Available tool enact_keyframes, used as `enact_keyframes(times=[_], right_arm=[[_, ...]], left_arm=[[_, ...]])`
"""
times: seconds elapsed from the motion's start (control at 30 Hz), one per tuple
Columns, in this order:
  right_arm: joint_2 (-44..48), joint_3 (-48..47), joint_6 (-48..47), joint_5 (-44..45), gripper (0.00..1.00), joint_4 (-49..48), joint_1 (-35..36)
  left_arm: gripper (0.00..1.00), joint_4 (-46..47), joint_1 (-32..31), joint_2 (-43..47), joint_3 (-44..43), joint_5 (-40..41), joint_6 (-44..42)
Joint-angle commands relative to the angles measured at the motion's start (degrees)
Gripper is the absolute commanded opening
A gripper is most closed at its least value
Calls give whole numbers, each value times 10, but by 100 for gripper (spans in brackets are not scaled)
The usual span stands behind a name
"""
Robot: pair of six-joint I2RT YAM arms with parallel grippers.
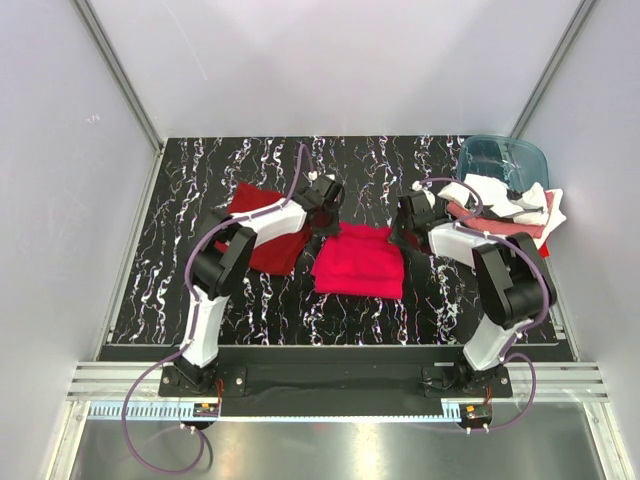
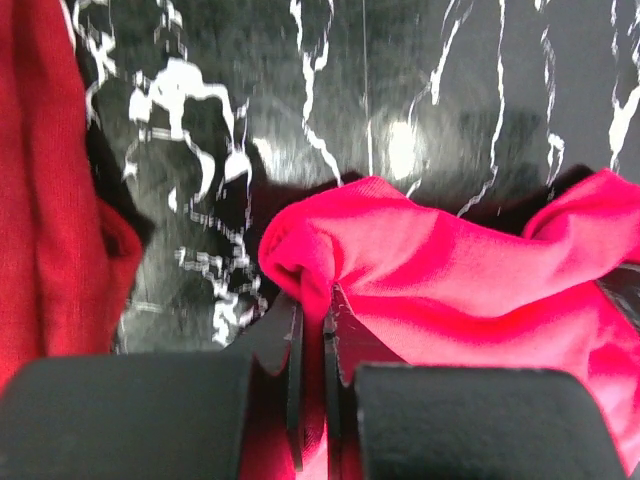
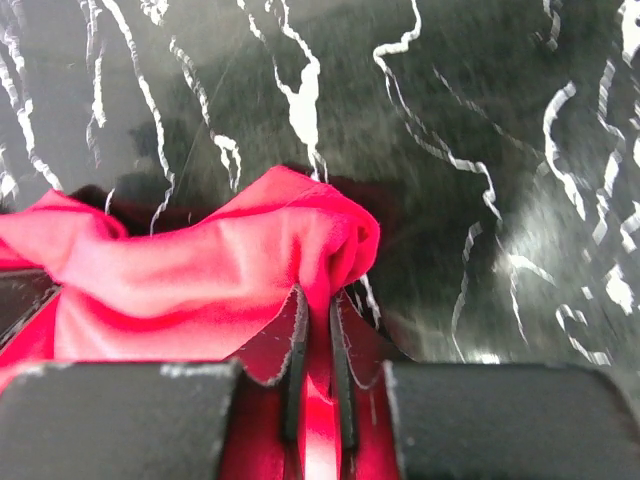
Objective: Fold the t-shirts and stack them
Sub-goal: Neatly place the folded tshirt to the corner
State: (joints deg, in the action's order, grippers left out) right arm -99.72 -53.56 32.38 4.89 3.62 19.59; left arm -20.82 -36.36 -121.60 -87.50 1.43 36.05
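Note:
A bright crimson t-shirt (image 1: 358,262) lies partly folded at the table's middle. My left gripper (image 1: 327,218) is shut on its far left corner; the left wrist view shows the cloth (image 2: 450,270) pinched between the jaws of that gripper (image 2: 313,300). My right gripper (image 1: 405,226) is shut on its far right corner; the right wrist view shows the cloth (image 3: 200,270) pinched in that gripper (image 3: 316,300). A darker red t-shirt (image 1: 268,228) lies flat to the left, under my left arm, and shows in the left wrist view (image 2: 50,200). White, salmon pink and red shirts (image 1: 505,208) are piled at the far right.
A translucent blue-teal plastic tub (image 1: 503,160) stands at the far right corner behind the shirt pile. The black marbled tabletop (image 1: 400,170) is walled by grey panels on three sides. A metal rail runs along the near edge.

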Motion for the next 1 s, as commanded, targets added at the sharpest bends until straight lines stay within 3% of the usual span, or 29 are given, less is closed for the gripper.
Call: enact_keyframes(times=[0.0,0.57,0.97], right_arm=[[70,32,-3,-11,0,-49,8],[254,122,18,-47,0,-108,29],[332,101,48,-60,0,-71,103]], left_arm=[[0,11,-7,52,28,14,-12],[0,20,-7,202,110,2,-34],[0,-84,15,335,166,11,-45]])
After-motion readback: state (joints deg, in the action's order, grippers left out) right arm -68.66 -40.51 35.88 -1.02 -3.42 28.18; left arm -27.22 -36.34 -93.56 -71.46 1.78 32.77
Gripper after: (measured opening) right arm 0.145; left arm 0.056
